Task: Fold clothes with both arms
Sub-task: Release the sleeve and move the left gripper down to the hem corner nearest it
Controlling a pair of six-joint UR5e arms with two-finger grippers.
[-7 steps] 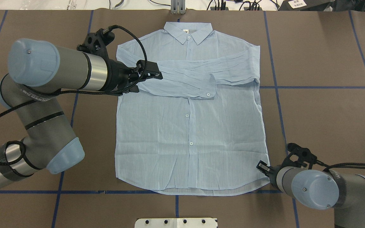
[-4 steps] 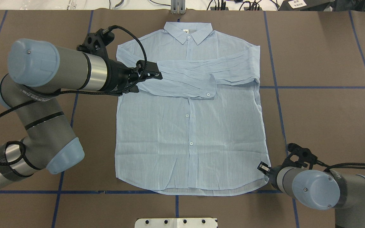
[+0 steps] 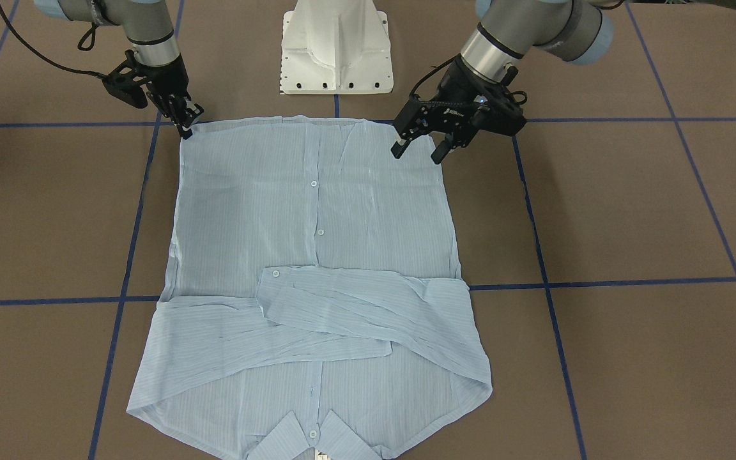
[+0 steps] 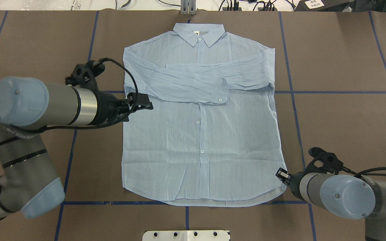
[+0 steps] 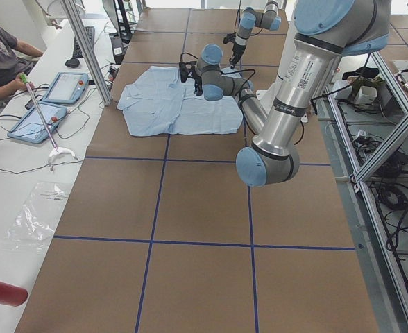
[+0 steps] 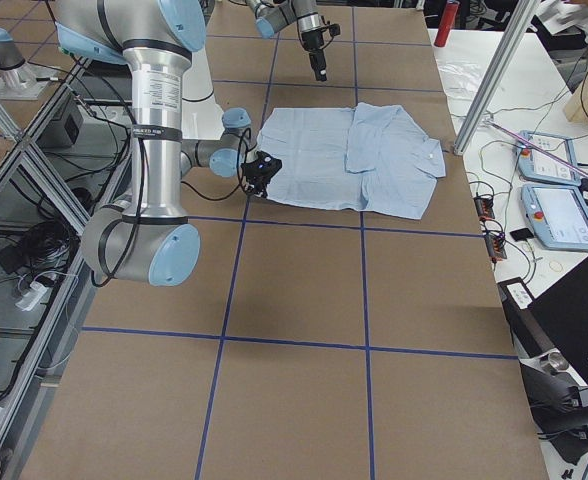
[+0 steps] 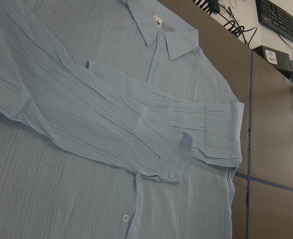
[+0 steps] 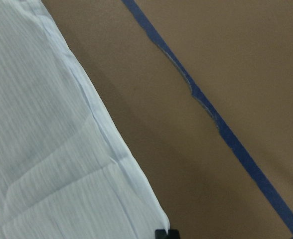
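Shirt (image 4: 199, 144) lay flat on the worktop (image 4: 330, 117), sleeves crossed. Left end effector (image 3: 417, 152) hovered over its side edge, jaws apart. Right end effector (image 3: 187, 124) sat at its hem corner, jaws shut, apparently staging a hem lift.

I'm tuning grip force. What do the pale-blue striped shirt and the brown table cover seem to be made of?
Pale-blue striped shirt: thin matte woven cloth, perhaps cotton; it crinkles finely where folded. Brown table cover: matte paper or card; flat, dull, with blue tape lines.
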